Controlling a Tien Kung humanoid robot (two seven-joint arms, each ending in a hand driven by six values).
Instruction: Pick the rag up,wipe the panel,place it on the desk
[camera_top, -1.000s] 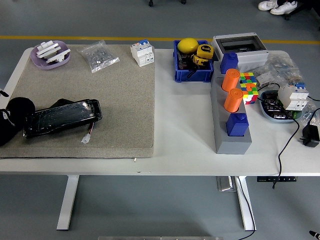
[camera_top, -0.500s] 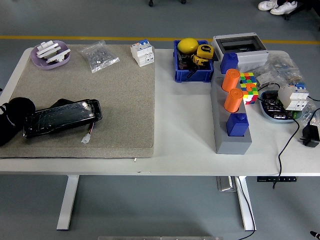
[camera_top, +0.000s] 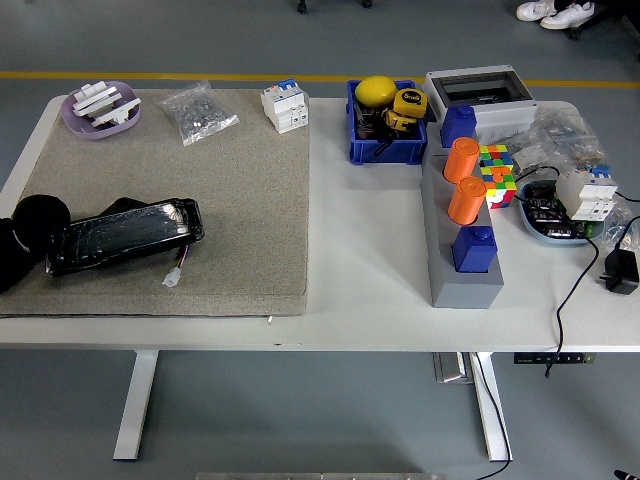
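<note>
The rag (camera_top: 35, 212) lay bunched on the mat (camera_top: 240, 200) at the panel's (camera_top: 122, 235) left end. Left hand (camera_top: 8, 255) was moving, raised well above table height; finger state indeterminable.

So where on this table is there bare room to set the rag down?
Bare white tabletop between the beige felt mat and the grey block tray, below the blue parts bin. The mat's middle is free too. The far right corner is crowded.
</note>
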